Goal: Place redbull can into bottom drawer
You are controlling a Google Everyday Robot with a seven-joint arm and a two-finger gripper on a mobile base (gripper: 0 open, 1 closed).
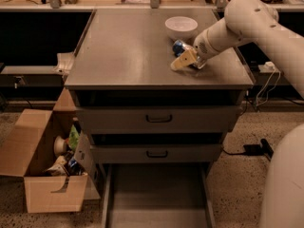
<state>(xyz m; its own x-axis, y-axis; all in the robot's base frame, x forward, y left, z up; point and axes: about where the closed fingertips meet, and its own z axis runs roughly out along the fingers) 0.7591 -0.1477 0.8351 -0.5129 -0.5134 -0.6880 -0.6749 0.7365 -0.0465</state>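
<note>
Can: the small, slim, blue and silver shiny metal redbull can (pixel 179 47) is on the flat grey metal cabinet top (pixel 123 51). It is just behind the gripper, on its far side. It lies on its side.
Gripper: the tan gripper (pixel 183 61) at the end of the fat white robot arm (pixel 247 20) is low over the cabinet top, near the top's front right part. It points at the near side of the can.
Grip: I cannot tell if the gripper is wide, narrow or holding the can.
Bowl: the round white bowl (pixel 181 26) stands behind the gripper, a bit past the can, near the back edge of the cabinet top.
Upper drawers: two grey drawers with dark handles, one (pixel 159 119) over the other (pixel 156 153), are below the gripper in the cabinet front.
Bottom drawer: the wide, shallow grey metal bottom drawer (pixel 156 194) is pulled out near the floor, well below the gripper. Its plain flat floor shows.
Box: an open brown cardboard box (pixel 45 184) with small things in it stands on the floor, far below the gripper, on the picture's left side.
Cable: a black cable and plug (pixel 254 148) lie on the floor, below the gripper, on the picture's right side.
</note>
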